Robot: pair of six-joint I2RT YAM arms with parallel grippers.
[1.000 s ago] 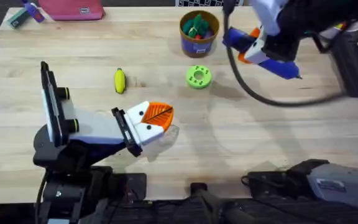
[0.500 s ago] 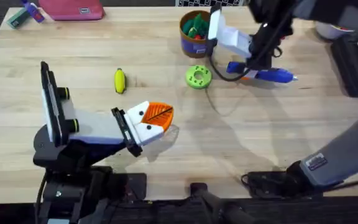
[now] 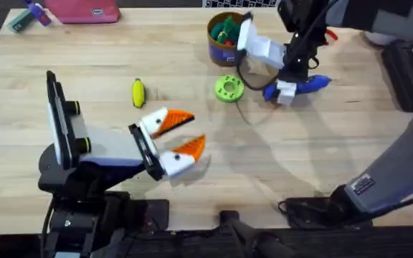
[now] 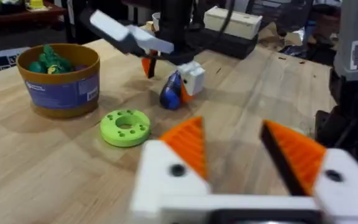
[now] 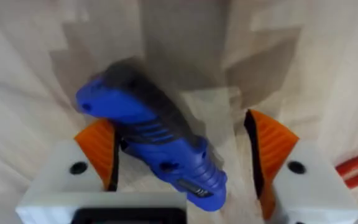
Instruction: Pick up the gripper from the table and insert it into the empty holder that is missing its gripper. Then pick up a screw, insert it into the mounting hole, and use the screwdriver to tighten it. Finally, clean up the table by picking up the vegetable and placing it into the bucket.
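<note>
blue plastic marks the screwdriver [image 3: 303,84], which lies on the table [image 3: 84,57] at the far right, just under the right gripper [image 3: 287,92]; half a second ago it lay flat with its metal bit pointing right, and now its body is angled and partly hidden behind the arm. in the right wrist view the screwdriver [image 5: 154,155] sits between the orange pads [image 5: 99,152], leaning against one pad with a clear gap to the other, so the jaws stand wide and do not clamp it. the right arm has dropped lower over the tool since the earlier frames. the left gripper [image 3: 180,136] rests near the table's lower left, and its two orange-tipped fingers, pressed together before, are now spread apart; the left wrist view shows the same gap between its fingers [image 4: 188,142]. the yellow vegetable [image 3: 138,93] lies on the bare wood in the same spot as earlier, well apart from both grippers. the bucket [image 3: 228,36] stands at the far edge with green and red toys inside, and the green holed disc [image 3: 229,88] lies just in front of it, between the bucket and the left gripper, unmoved.
</note>
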